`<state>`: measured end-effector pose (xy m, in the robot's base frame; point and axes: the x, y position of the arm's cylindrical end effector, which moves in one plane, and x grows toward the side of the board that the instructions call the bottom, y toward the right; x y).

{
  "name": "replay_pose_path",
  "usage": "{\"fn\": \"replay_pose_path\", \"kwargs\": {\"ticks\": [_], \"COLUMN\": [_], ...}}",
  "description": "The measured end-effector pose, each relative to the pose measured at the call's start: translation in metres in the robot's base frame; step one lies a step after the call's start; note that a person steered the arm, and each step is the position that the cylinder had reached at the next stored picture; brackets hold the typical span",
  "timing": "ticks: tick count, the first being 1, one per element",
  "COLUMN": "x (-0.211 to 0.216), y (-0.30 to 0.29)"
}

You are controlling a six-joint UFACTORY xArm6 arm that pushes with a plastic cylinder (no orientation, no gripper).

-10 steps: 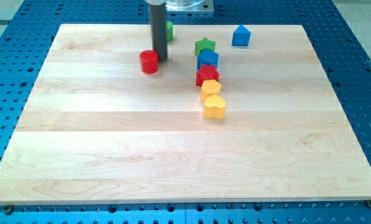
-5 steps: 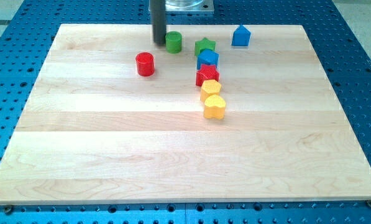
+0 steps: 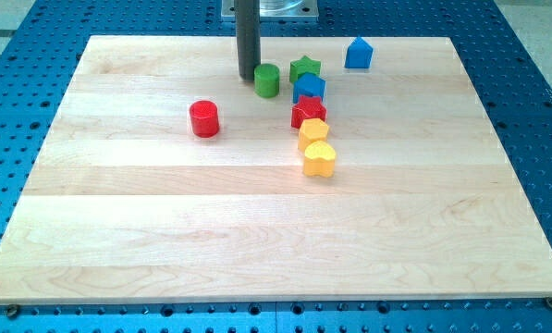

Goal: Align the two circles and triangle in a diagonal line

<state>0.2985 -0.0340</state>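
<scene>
My tip [image 3: 248, 76] stands near the view's top, just left of the green cylinder [image 3: 267, 80] and touching or almost touching it. The red cylinder [image 3: 203, 119] lies apart, below and to the left of my tip. A blue block with a pointed top [image 3: 358, 53], possibly the triangle, sits at the view's top right, far from my tip. The green cylinder lies just left of the green star [image 3: 304, 68].
A column of blocks runs down the board's middle: the green star, a blue block [image 3: 309, 88], a red star [image 3: 309, 111], a yellow hexagon [image 3: 313, 131] and a yellow heart [image 3: 319, 159]. The wooden board [image 3: 118, 240] lies on a blue perforated table.
My tip went from beside the red cylinder up to the green cylinder, then down-right with it. The green cylinder slid down and right. The red cylinder now lies lower and further left.
</scene>
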Motion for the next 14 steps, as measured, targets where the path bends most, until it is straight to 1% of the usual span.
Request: {"fn": "replay_pose_path", "kwargs": {"ticks": [1, 2, 3, 4, 5, 6, 7, 8, 10, 11, 12, 13, 14], "x": [-0.041, -0.052, -0.032, -0.030, -0.057, -0.011, 0.001, 0.000, -0.022, -0.022, -0.023, -0.050, -0.060], "y": [0.002, 0.036, 0.050, 0.083, 0.093, 0.093, 0.122, 0.199, 0.202, 0.202, 0.226, 0.252, 0.229]}}
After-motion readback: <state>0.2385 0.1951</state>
